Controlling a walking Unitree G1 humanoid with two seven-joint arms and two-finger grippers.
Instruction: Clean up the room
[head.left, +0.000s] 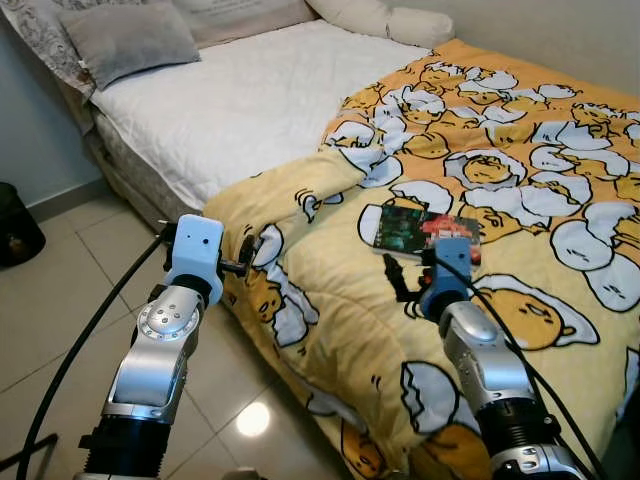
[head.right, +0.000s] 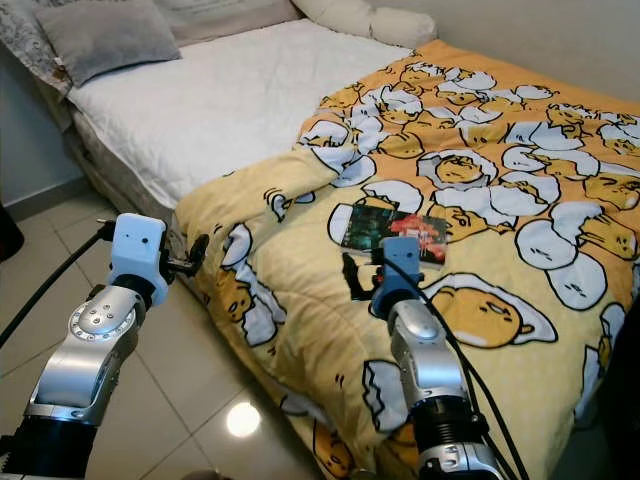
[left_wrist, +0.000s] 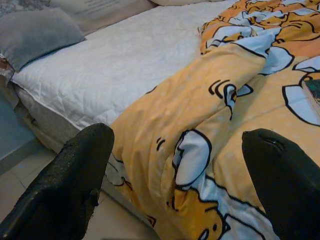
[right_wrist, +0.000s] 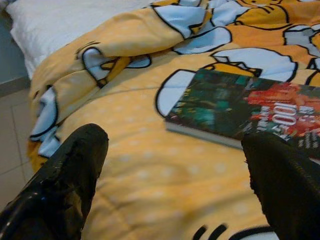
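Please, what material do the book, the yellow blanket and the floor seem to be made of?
Book: paper with a glossy printed cover, judging by the faint sheen and thin page edge. Yellow blanket: soft padded fabric, matte; it folds and bunches in thick rolls and shows quilted dots. Floor: probably glazed ceramic tile; grout lines and a bright lamp reflection are visible.

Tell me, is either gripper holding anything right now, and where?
Nothing is held. The right gripper is open above the yellow blanket, just short of the book. The left gripper is open too, at the blanket's folded corner.
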